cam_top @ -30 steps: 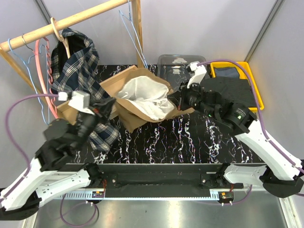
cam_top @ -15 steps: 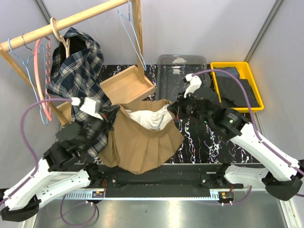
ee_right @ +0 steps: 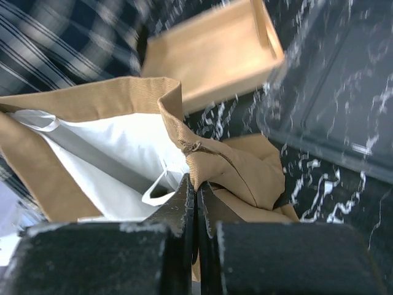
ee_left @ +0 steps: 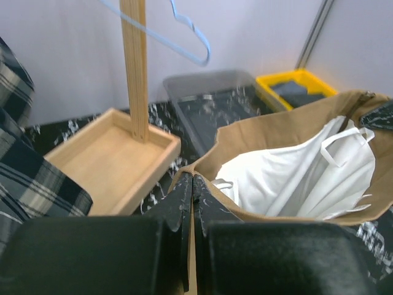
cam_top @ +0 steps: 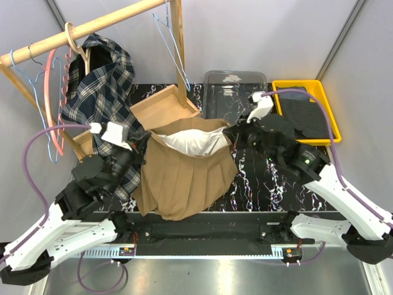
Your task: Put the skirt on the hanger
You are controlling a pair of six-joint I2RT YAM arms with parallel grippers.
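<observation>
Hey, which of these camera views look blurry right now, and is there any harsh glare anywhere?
Top external: sharp and evenly lit, with no harsh glare on the skirt or around it. Left wrist: the skirt's rim is fairly crisp, but the light-blue hanger is smeared. Right wrist: the plaid shirt is streaked by blur and the clear bin looks hazy, while the skirt's waistband is sharp.

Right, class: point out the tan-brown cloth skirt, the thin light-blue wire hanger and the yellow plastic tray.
Tan-brown cloth skirt (cam_top: 184,181): top view, pleated front panel.
Thin light-blue wire hanger (ee_left: 206,54): left wrist view, bent corner.
Yellow plastic tray (cam_top: 328,110): top view, right rim.
</observation>
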